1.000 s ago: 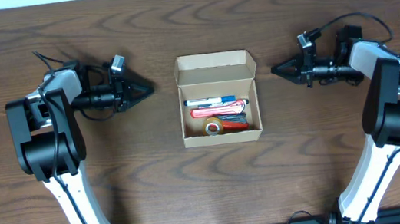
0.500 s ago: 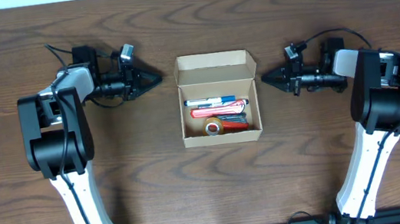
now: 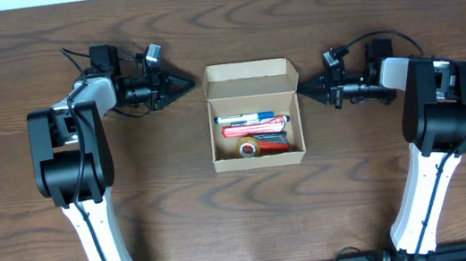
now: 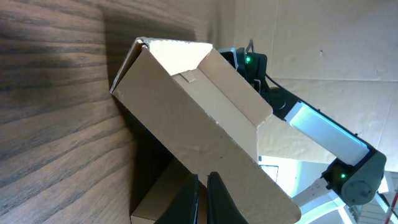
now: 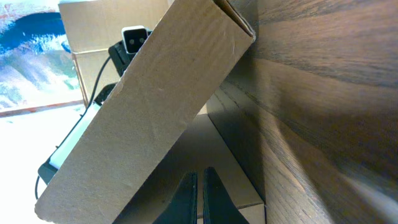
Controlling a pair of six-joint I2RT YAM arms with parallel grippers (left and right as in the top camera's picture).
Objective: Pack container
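The container (image 3: 259,160), a small tan cardboard box, sits open in the middle of the table with its lid flap (image 3: 248,76) standing at the far side. Inside lie pens (image 3: 248,118), red items and a roll of tape (image 3: 248,147). My left gripper (image 3: 192,84) is shut and empty, its tip right at the box's back-left corner. My right gripper (image 3: 301,90) is shut and empty too, its tip at the back-right side flap. The left wrist view shows shut fingers (image 4: 203,199) close against the cardboard wall (image 4: 205,124). In the right wrist view the shut gripper (image 5: 199,196) points under a tilted flap (image 5: 149,118).
Dark wooden table (image 3: 245,219) all round the box. Both arms lie low along the table, the left arm (image 3: 72,143) on the left and the right arm (image 3: 437,104) on the right, with cables trailing by their wrists.
Both arms have swung inward toward the box: the left gripper moved right and toward the far side, the right gripper moved left. Both stayed shut. The box has not moved.
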